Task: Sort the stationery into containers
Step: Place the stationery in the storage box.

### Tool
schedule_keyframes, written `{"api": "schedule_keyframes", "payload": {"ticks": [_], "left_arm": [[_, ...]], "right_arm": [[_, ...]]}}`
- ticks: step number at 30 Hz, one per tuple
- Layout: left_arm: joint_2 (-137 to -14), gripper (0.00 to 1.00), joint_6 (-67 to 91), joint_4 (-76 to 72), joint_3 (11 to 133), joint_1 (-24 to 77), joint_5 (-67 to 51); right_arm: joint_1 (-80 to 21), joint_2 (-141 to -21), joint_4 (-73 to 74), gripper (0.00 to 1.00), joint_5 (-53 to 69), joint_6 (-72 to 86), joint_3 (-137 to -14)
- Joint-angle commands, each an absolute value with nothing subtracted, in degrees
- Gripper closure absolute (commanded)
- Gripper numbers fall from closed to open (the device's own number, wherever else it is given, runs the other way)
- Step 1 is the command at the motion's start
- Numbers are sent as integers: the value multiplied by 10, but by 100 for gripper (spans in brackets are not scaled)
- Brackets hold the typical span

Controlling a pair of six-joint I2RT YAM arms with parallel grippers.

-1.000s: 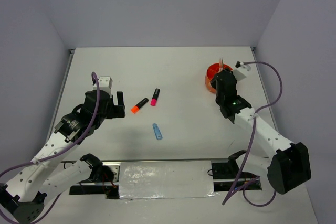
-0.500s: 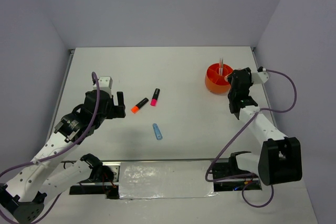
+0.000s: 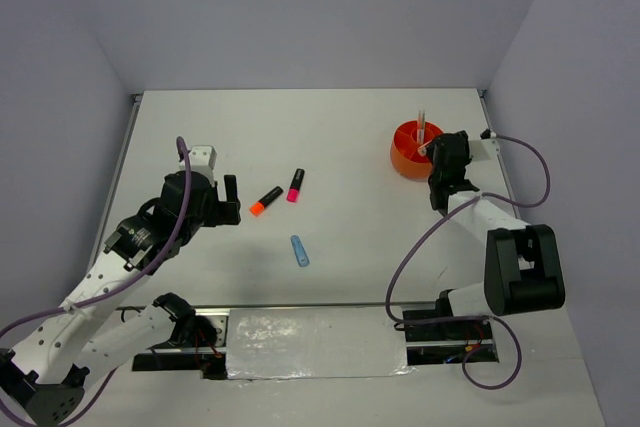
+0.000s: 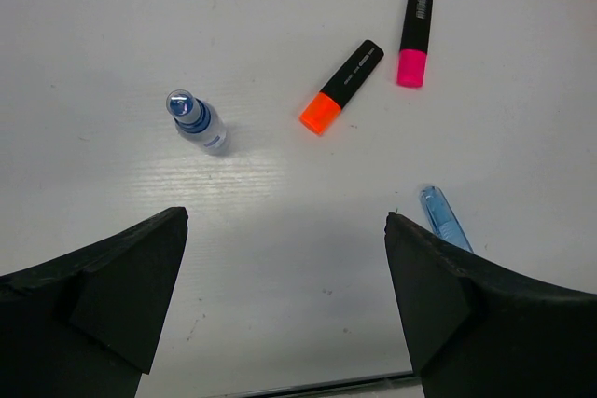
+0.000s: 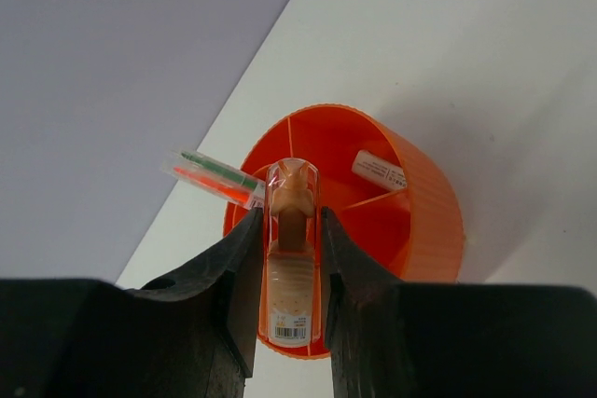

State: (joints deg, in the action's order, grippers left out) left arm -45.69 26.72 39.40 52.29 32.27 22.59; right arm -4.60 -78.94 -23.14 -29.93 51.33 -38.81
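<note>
The orange tub sits on the table at its far right, and everything else is placed from it.

The right gripper hangs at the tub's near rim, its fingers clamped on a peach bar in a clear case. The bar's rounded end points in over the tub's dividers. It may rest on the rim, but the wrist view does not show this plainly.

Inside the tub, thin pens lean out over the far-left wall, and a white piece lies in a compartment on the right side.

Well to the left of the tub, the rest is loose on the table:
- The pink-tipped highlighter is the nearest of them to the tub.
- The orange-tipped highlighter lies just beyond it.
- The blue strip lies closer to the arm bases.
- Farthest from the tub is a small blue-capped bottle, standing upright, which shows only in the left wrist view.

The left gripper hovers above this group, across the table from the tub. Its jaws are spread wide and grasp nothing.
</note>
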Motion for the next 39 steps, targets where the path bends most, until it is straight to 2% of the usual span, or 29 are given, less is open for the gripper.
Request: {"api": "schedule_keyframes", "payload": {"ticks": [1, 11, 19, 24, 26, 31, 39], "left_arm": [[-458, 1, 253, 375, 527, 321, 218], [-457, 1, 250, 374, 527, 320, 211], [-454, 1, 249, 372, 527, 321, 208], [-455, 1, 249, 372, 526, 321, 207], [-456, 1, 249, 372, 527, 320, 207], [-455, 1, 248, 370, 526, 321, 207], [-455, 1, 248, 370, 526, 321, 205]], "right_arm": [[-42, -802, -267, 100, -308, 533, -403], [-38, -830, -270, 99, -327, 536, -403], [-37, -845, -276, 81, -321, 531, -399], [-35, -847, -284, 66, -313, 525, -399], [-35, -848, -273, 64, -311, 523, -405], [-33, -836, -277, 40, -305, 519, -398], [-33, -797, -271, 28, -282, 488, -406]]}}
